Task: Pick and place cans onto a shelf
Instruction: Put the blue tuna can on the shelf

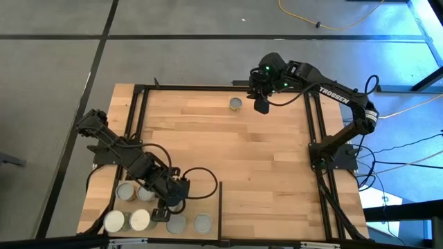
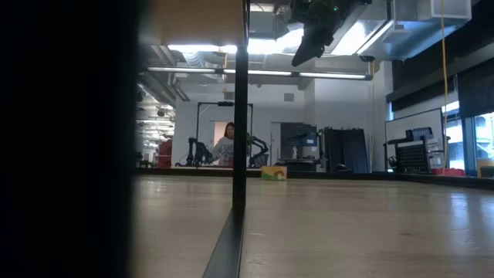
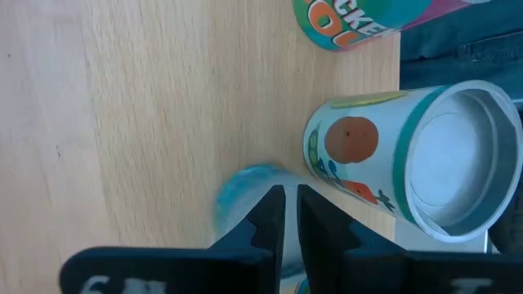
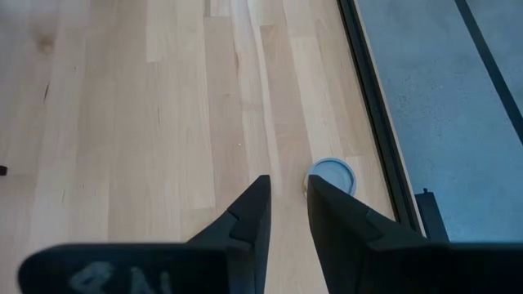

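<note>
**Left pincer low among the cans, right pincer poised over a lone one**

Down at the near corner, the left gripper (image 1: 171, 205) is tucked in among the cans on the shelf (image 1: 208, 204) — its fingers (image 3: 270, 214) stand only a narrow slit apart, nothing visibly between them. Just ahead of the tips sits a blurred teal can (image 3: 241, 192); beside the tips, close by, a wide can with an orange spot on its label (image 3: 384, 159) and a pale top. Further ahead, another teal can with lettering (image 3: 351, 20). From above, silver-topped cans (image 1: 202, 223) sit to either side of the pincer, and two whitish-topped ones (image 1: 114, 221) lie off to its outer side, near the shelf's corner.

Across the table, the right gripper (image 1: 261, 105) hangs high — the low view shows it well above the planks. Its fingers (image 4: 245, 216) stand a little apart, gripping nothing. Just beside its tips, a single silver-topped can (image 4: 331, 174) stands upright on the tabletop (image 1: 228, 145), close to the black frame rail (image 4: 372, 106).
</note>
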`<move>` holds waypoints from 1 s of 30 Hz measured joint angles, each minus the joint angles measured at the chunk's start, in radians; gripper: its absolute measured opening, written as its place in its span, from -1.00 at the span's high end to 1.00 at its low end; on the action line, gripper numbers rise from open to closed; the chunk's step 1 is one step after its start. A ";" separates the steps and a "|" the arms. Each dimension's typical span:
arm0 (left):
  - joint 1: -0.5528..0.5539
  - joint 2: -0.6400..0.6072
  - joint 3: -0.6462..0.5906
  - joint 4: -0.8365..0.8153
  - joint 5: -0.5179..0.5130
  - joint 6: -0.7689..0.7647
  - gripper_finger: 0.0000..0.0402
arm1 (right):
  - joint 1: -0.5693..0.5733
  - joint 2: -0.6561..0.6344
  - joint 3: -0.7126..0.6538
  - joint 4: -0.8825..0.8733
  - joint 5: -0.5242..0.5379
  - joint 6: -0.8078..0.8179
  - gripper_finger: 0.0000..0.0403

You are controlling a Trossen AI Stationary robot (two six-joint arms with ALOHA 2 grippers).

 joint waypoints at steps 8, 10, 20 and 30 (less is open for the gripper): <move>-0.001 0.000 0.000 -0.013 0.107 -0.061 0.87 | 0.000 0.000 0.000 0.000 -0.008 0.000 0.58; -0.010 0.000 0.000 -0.017 0.116 -0.082 0.87 | 0.000 0.000 0.000 0.000 -0.008 0.000 0.58; -0.032 -0.001 0.000 -0.032 0.145 -0.107 0.99 | 0.000 0.000 0.000 0.000 -0.008 -0.007 0.58; -0.021 -0.001 0.000 -0.031 0.097 -0.056 1.00 | 0.000 0.000 0.000 0.000 -0.009 -0.007 0.58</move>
